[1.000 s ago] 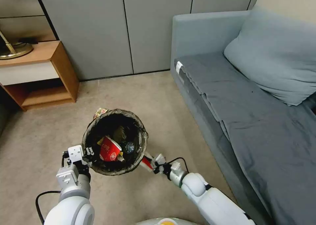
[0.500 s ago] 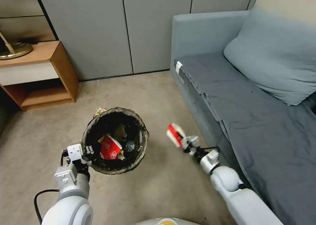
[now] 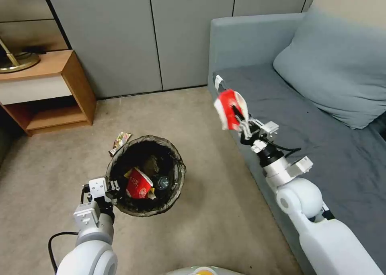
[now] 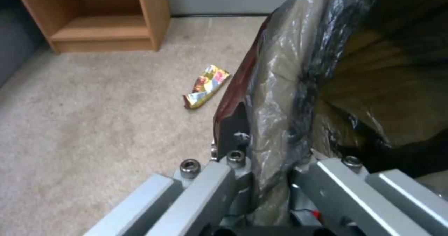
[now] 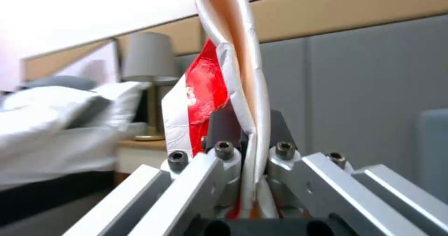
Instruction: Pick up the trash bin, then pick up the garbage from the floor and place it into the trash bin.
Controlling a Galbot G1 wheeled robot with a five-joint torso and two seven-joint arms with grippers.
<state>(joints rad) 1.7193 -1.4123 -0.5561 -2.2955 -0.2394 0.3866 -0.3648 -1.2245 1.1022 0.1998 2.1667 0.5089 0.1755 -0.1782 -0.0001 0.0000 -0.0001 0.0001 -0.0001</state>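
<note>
One trash bin [image 3: 145, 174], two red cups [image 3: 138, 184] [image 3: 228, 108], one wrapper [image 3: 120, 141]

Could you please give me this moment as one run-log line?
left gripper: shut on trash bin rim | right gripper: shut on red-and-white cup, raised by sofa | wrapper: on floor

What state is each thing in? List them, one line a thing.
trash bin: held off the floor by its rim, partly filled with litter.
left gripper: shut on the bin's rim.
red-and-white cup: crushed, held up near the sofa's edge.
right gripper: shut on the cup.
snack wrapper: lying on the carpet beyond the bin.
</note>
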